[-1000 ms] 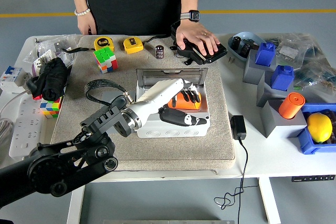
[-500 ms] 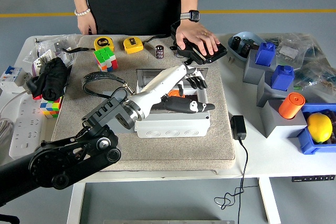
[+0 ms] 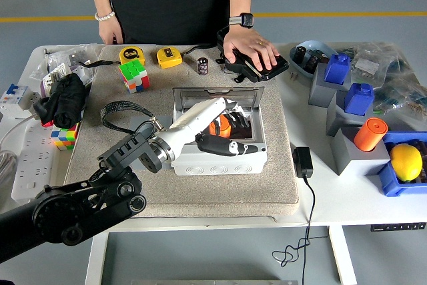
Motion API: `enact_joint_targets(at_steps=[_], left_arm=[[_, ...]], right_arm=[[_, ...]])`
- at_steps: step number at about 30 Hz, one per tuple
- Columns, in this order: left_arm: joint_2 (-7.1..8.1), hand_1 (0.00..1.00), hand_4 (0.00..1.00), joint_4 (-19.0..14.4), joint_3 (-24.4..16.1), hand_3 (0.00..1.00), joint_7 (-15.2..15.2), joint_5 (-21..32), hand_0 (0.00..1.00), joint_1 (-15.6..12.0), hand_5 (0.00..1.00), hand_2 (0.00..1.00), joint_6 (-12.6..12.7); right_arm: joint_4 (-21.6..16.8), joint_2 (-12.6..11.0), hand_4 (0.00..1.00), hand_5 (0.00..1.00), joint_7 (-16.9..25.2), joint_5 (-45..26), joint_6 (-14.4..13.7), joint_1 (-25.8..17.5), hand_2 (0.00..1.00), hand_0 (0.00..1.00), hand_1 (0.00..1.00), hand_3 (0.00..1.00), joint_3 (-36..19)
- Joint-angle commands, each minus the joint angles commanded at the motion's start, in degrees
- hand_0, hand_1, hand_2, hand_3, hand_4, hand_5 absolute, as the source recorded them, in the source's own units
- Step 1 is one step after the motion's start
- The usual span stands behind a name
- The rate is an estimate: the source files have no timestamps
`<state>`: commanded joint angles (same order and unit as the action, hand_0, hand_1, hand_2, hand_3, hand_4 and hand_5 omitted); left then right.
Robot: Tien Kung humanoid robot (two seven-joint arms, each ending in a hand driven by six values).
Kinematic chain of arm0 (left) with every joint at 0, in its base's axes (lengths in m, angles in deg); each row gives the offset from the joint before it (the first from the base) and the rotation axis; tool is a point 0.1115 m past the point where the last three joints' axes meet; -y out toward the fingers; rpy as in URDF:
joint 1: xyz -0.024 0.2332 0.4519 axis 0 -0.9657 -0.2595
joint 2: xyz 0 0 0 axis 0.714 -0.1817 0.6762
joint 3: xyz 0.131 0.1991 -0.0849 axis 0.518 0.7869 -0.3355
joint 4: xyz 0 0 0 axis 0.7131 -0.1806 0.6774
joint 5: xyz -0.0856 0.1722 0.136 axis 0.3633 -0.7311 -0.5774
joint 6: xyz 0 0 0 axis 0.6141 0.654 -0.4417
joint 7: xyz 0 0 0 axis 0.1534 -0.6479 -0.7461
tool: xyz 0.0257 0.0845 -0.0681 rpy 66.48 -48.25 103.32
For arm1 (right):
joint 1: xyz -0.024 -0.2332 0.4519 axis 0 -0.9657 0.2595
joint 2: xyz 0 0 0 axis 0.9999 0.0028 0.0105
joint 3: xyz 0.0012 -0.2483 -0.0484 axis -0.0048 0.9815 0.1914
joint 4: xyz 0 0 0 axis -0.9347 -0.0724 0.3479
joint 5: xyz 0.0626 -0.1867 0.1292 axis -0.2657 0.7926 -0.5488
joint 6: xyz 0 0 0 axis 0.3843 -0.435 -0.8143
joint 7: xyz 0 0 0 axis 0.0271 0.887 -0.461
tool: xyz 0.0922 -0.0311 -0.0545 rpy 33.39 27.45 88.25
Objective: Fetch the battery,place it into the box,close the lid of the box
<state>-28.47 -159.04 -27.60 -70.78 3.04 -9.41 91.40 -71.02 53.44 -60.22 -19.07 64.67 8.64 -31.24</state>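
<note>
Risk: left hand (image 3: 223, 131), fingers curled around the orange cylindrical battery (image 3: 218, 127) inside the open grey plastic box (image 3: 220, 159), could snag its hinged lid (image 3: 218, 97) behind.

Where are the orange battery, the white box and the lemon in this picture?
orange battery (image 3: 219, 127): head view, its visible orange side inside the box.
white box (image 3: 220, 165): head view, its front wall.
lemon (image 3: 405, 161): head view, its middle.

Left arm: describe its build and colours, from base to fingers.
The left arm is black, built of chunky rounded joint housings with silver bolts. A white tapered forearm shell follows, ending in the left hand, which has black fingers and a white-and-black thumb.
</note>
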Motion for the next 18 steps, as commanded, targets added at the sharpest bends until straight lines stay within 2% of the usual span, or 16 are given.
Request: enact_joint_targets(at_steps=[1, 2, 7, 13, 14, 18], left_arm=[[-0.10, 0.581, 0.996, 0.2, 0.1, 0.532, 0.4, 0.3, 0.350, 0.0, 0.462, 0.578, 0.3], [-0.22, 0.605, 0.993, 0.4, 0.2, 0.541, 0.7, 0.4, 0.489, 0.0, 0.461, 0.587, 0.5], [-0.22, 0.605, 0.993, 1.6, 0.3, 0.541, 0.5, -0.7, 0.489, -0.3, 0.461, 0.587, 0.9], [1.18, 0.601, 0.991, 2.4, -0.1, 0.540, -0.6, -3.2, 0.466, -0.8, 0.465, 0.585, 0.6], [1.35, 0.593, 0.990, 2.4, -0.3, 0.536, -0.7, -3.5, 0.362, -0.9, 0.467, 0.580, 0.6], [2.49, 0.593, 0.990, 2.2, -1.7, 0.536, -1.0, -4.5, 0.362, -2.0, 0.467, 0.580, 0.5]], right_arm=[[0.0, 0.0, 0.927, 0.460, 0.0, 0.0, 0.0, 0.0, 0.606, 0.606, 0.627, 0.546, 0.1], [0.0, 0.0, 0.927, 0.460, 0.0, 0.0, 0.0, 0.0, 0.606, 0.606, 0.626, 0.546, 0.1], [0.0, 0.0, 0.927, 0.460, 0.0, 0.0, 0.0, 0.0, 0.606, 0.606, 0.626, 0.546, 0.1], [0.0, 0.0, 0.927, 0.460, 0.0, 0.0, 0.0, -0.1, 0.606, 0.606, 0.627, 0.546, 0.3], [0.0, 0.0, 0.927, 0.458, 0.0, 0.0, 0.0, -0.1, 0.606, 0.606, 0.627, 0.547, 0.3], [0.0, 0.0, 0.927, 0.458, 0.0, 0.0, 0.0, 0.0, 0.606, 0.606, 0.627, 0.547, 0.2]])
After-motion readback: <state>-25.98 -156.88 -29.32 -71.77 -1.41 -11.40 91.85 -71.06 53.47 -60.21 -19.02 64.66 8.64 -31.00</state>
